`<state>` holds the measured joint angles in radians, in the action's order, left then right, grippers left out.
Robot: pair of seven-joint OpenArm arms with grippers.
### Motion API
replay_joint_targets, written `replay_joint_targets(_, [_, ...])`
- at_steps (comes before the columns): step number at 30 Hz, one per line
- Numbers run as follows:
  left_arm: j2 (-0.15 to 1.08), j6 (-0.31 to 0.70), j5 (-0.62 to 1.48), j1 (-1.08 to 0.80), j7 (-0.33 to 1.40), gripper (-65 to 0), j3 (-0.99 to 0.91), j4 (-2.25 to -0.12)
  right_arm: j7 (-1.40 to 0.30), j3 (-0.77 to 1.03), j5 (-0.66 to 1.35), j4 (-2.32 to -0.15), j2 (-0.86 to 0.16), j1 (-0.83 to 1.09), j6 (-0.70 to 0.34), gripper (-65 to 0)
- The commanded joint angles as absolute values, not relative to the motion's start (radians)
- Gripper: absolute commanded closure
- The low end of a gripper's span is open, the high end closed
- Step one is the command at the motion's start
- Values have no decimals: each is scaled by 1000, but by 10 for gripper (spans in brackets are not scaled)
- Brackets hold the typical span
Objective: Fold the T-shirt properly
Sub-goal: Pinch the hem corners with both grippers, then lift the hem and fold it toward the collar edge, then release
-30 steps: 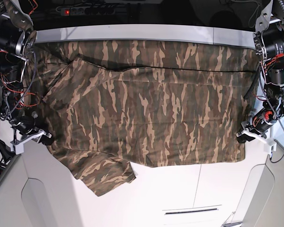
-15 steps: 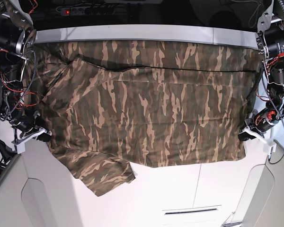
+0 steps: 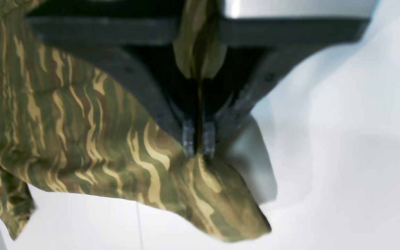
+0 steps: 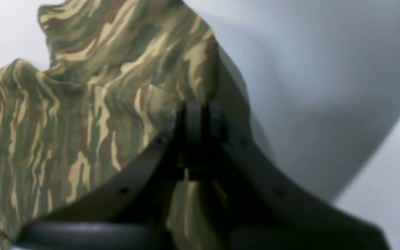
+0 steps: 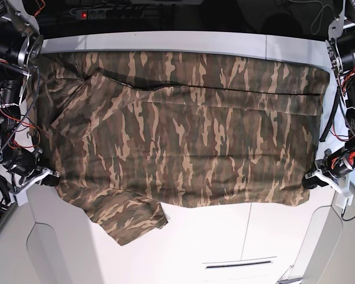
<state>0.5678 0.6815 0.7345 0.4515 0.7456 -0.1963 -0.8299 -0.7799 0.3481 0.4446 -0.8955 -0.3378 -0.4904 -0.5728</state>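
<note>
The camouflage T-shirt lies spread wide across the white table, one sleeve hanging toward the near edge at lower left. My left gripper is at the shirt's near right corner, shut on the cloth. In the left wrist view its fingertips pinch a fold of the T-shirt with a flap running up between the jaws. My right gripper is at the near left edge, also shut on cloth. In the right wrist view its fingertips clamp the T-shirt.
A dark gap with a power strip runs behind the table's far edge. Both arm bodies and cabling flank the shirt. Panel seams and a slot mark the near table surface.
Both grippers closed on the shirt's near corners and rose, drawing slightly outward. The cloth's near edge is pulled wider and flatter.
</note>
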Motion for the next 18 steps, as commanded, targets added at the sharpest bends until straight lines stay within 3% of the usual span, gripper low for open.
replay_joint_targets(1, [595, 698, 761, 479, 739, 0, -200, -850, -770, 349, 464, -929, -355, -517, -581, 0])
replay_joint_targets(12, [645, 698, 971, 453, 928, 0, -200, -877, -862, 349, 577, -1111, -390, -415, -581, 0])
replay_joint_targets(18, [681, 698, 1031, 334, 994, 0, -200, -1052, -865, 352, 594, -1264, -408, -280, -581, 0])
